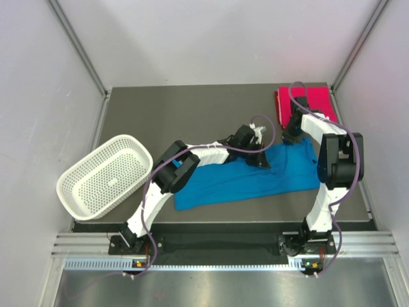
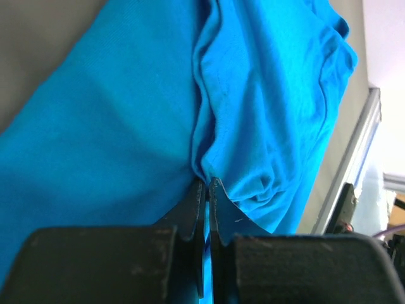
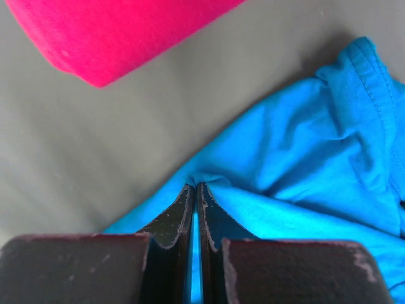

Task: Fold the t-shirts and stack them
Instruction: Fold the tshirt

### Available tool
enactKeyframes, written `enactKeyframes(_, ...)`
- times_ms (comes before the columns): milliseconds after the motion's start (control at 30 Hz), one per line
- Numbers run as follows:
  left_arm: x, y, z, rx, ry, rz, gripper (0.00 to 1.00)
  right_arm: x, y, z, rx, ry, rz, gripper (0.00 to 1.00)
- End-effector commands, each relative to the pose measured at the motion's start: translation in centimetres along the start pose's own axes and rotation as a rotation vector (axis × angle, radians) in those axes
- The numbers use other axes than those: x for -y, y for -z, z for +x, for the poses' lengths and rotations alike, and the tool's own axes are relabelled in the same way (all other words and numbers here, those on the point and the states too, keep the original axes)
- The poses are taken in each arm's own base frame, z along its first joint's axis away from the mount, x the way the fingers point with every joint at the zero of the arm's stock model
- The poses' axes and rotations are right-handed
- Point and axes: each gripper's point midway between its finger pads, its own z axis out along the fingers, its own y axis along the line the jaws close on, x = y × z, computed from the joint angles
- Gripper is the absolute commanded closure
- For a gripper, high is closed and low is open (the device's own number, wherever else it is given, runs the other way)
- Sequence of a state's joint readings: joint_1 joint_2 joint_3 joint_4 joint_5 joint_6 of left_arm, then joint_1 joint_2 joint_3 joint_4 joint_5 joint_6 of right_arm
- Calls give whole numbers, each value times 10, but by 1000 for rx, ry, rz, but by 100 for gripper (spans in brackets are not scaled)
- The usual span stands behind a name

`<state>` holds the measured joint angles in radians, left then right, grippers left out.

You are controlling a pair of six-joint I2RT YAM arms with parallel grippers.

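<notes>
At the table's far right corner lay the pink-red t-shirt (image 1: 305,101), already folded. Mid-table, the blue t-shirt (image 1: 243,181) lay spread and rumpled, not yet folded. The left gripper (image 2: 207,189) and right gripper (image 3: 195,190) were each pinched tight on its cloth. Judged outstanding: folding the blue, then stacking.

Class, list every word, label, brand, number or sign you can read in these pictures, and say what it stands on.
There are none: nothing can be read in any view.
The blue t-shirt, the pink t-shirt, the white basket and the table show no print, tag or sign.
</notes>
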<state>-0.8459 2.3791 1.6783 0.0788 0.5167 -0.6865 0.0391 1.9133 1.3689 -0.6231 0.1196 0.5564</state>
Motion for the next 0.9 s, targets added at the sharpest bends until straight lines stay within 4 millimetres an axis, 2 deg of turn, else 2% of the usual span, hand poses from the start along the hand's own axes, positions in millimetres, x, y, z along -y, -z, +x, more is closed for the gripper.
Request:
enactKeyframes(0,7,15,-16,81,-33,-69,100,-4,14,-16,80,25,-28,100)
enactKeyframes(100,6,25,-21,132,-31,-101,100,3,13,-16,85,24,5,100)
enactKeyframes(200,14,35,-29,180,-34,-100,100,10,16,-16,89,5,34,100)
enactKeyframes(367,19,35,-27,163,-29,-81,100,18,20,-22,107,-4,57,100)
enactKeyframes(533,10,32,-21,147,-11,-100,99,13,16,-22,99,0,33,92)
enactKeyframes(600,8,33,-19,145,-2,-110,96,8,16,-20,86,10,8,87)
enactKeyframes(633,6,32,-18,143,1,-121,89,9,17,-20,82,6,13,85)
enactKeyframes(700,6,35,-19,141,5,-133,87,10,21,-22,82,1,25,77)
enactKeyframes(800,8,44,-22,146,8,-165,76,15,32,-22,68,-16,44,63)
enactKeyframes(833,11,47,-25,154,4,-168,69,19,37,-22,68,-28,47,62)
enactKeyframes(867,10,50,-29,170,3,-189,66,22,41,-18,51,-30,55,61)
